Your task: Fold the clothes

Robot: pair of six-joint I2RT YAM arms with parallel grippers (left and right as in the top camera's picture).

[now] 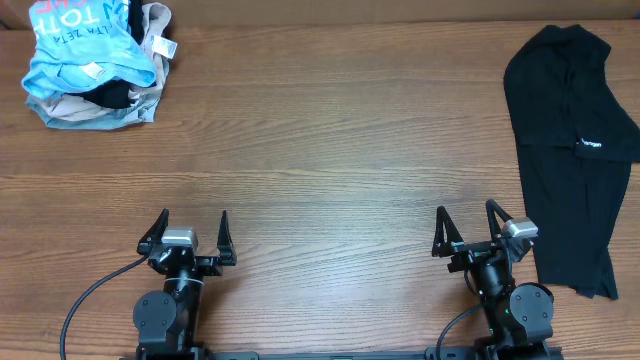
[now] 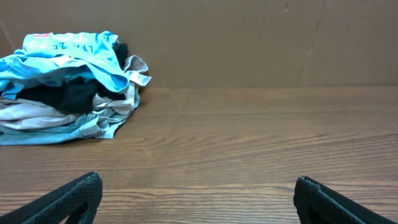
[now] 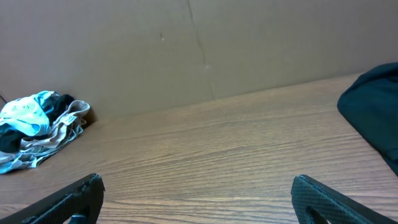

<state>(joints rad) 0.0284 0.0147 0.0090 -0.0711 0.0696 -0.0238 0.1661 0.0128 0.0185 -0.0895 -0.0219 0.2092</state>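
Left gripper and right gripper stood empty, jaws spread wide. Black T-shirt lay rumpled just right of the right gripper; folding seemed unstarted, grasping it next.

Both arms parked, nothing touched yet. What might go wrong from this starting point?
The black T-shirt lies bunched at the far right of the table, partly past the overhead view: the left gripper may not reach it. Its layers overlap, so the open right gripper might pinch several at once. The clothes pile far left could be grabbed by mistake.
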